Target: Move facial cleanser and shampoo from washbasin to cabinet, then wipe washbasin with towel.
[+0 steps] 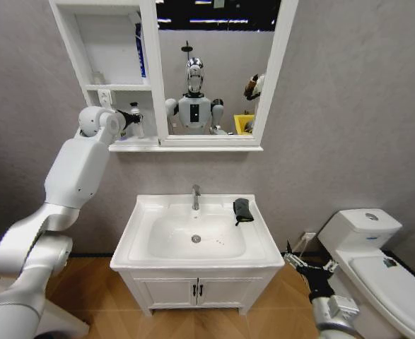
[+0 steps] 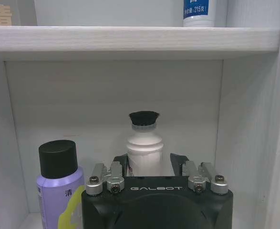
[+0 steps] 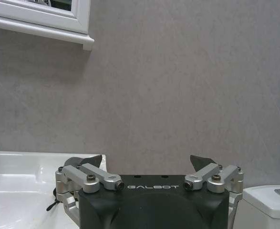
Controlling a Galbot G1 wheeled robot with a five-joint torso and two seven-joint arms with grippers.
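The left gripper (image 2: pixel 149 164) hides the lower body of the upright white plastic bottle with a black cap (image 2: pixel 144 143), fingers spread on either side of it, in the tall white cabinet's (image 1: pixel 108 42) lowest compartment beside a lilac black-capped bottle (image 2: pixel 58 183). The dark bunched towel (image 1: pixel 242 210) lies on the white ceramic washbasin's (image 1: pixel 143 240) rim. The right gripper (image 3: pixel 149 164) hangs unclenched beside the basin.

Right gripper (image 3: pixel 149 164): black body, silver linkages, dark fingertips (image 3: pixel 201 162) spread wide apart, nothing between them. Behind it: grey textured wall (image 3: pixel 187 81). White washbasin (image 3: pixel 20 167) rim to one side, dark towel (image 3: pixel 73 163) lying on it beside the gripper. White mirror frame (image 3: pixel 58 21) corner above. Toilet (image 3: pixel 268 202) tank edge opposite.
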